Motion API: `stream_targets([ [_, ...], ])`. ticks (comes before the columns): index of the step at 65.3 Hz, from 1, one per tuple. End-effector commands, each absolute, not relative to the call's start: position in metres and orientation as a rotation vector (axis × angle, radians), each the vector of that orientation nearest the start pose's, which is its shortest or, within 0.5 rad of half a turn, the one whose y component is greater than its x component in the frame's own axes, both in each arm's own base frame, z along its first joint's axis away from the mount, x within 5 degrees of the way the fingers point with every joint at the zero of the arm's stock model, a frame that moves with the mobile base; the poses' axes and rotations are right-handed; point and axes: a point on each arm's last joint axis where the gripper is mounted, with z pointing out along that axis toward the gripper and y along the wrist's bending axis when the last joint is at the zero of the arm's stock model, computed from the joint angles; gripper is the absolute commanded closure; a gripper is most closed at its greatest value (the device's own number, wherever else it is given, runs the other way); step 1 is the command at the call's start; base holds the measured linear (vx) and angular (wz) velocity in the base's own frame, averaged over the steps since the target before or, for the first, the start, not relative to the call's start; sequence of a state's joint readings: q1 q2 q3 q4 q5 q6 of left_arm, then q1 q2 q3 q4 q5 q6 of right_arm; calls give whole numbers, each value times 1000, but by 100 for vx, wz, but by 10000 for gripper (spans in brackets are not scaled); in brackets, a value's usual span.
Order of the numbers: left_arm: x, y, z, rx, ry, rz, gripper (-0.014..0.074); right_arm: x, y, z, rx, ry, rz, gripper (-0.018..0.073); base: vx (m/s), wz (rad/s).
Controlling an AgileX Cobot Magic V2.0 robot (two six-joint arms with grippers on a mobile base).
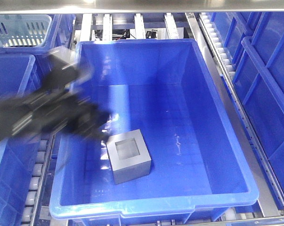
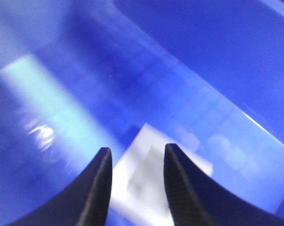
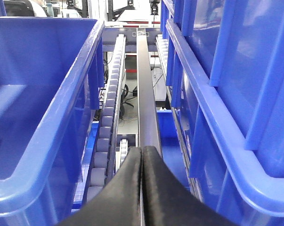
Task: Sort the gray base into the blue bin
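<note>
gray base, matte cube, square recess

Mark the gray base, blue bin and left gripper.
gray base [image 1: 131, 161]: front view, its recessed top face.
blue bin [image 1: 151, 205]: front view, near rim.
left gripper [image 2: 136, 162]: left wrist view, gap between its open fingertips.
</note>
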State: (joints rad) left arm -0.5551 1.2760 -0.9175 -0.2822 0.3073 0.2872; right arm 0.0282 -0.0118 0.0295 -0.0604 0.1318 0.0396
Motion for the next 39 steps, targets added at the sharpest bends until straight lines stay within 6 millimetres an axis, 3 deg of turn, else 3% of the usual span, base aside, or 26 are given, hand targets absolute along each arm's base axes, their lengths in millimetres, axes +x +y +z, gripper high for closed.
stream_targets([
  [1,204,-134,330,571,1885,-426,346,57,1,194,-43,1562,-9,568,0,0],
  [24,97,-69,328,521,1705,-499,346,57,1,194,-43,1562,-9,568,0,0],
  [39,57,-47,312,539,1638,-517,346,57,1,194,-43,1562,-9,568,0,0],
])
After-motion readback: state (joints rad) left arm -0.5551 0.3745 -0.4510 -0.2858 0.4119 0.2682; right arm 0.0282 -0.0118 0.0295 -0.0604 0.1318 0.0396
